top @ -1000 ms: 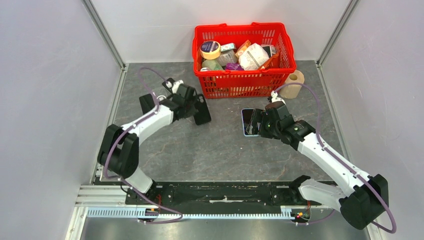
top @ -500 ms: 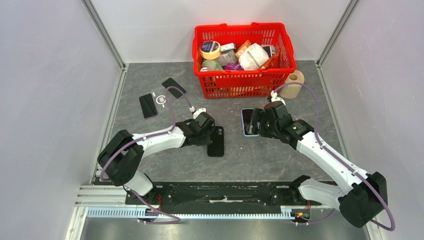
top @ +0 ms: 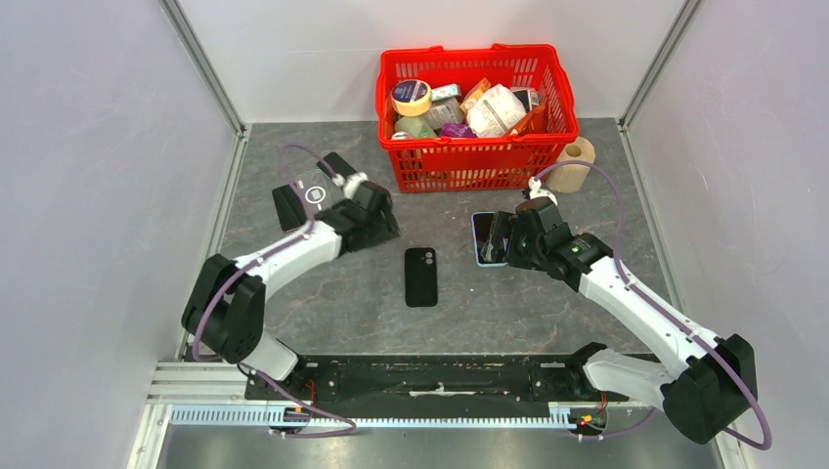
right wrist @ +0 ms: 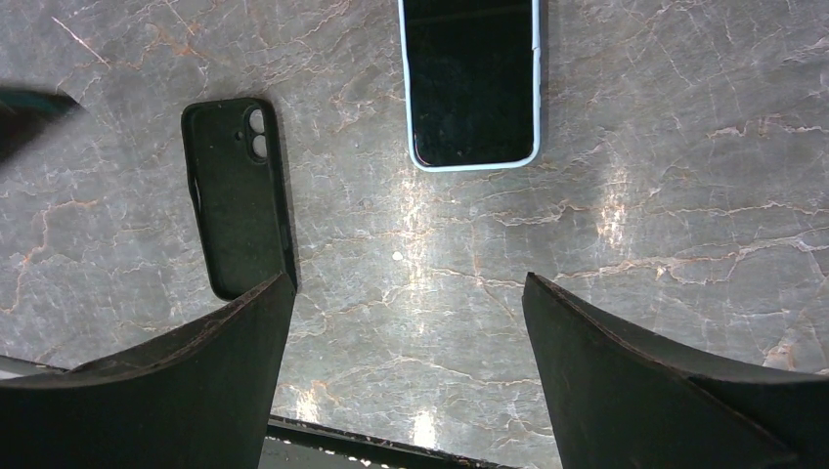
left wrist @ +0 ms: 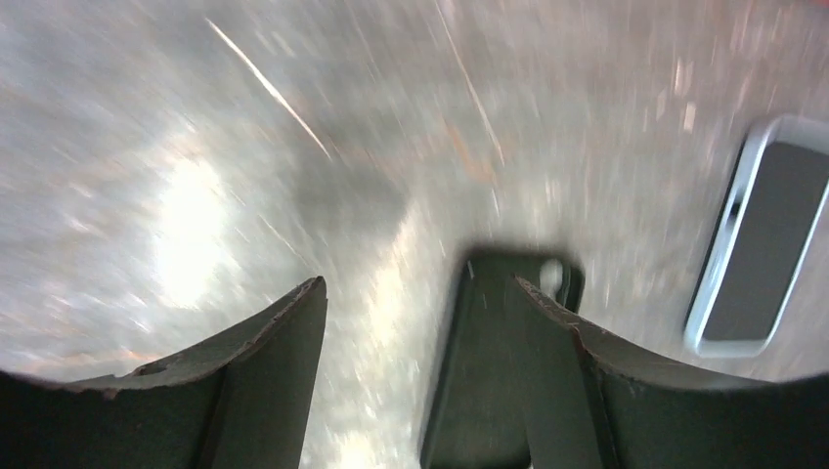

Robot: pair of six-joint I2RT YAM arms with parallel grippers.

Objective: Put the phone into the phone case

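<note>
The black rectangular phone case (top: 421, 277) lies flat on the grey marbled table (top: 332, 303), inside facing up. The white-rimmed, dark-screened phone (top: 482, 237) lies nearby (not touching). Left gripper (left wrist: 415, 288): released, empty. Right gripper (right wrist: 406, 283): spread wide above the phone.

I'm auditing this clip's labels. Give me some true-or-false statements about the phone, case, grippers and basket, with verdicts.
1. The black rubbery phone case lies empty on the grey marbled table. True.
2. The white-edged phone sits inside the case. False: it lies apart from it, screen up.
3. The left gripper grips the case. False: its jaws are open and the case lies free.
4. The right gripper is open and holds nothing. True.
5. The red plastic basket is empty. False: it is full of goods.
</note>
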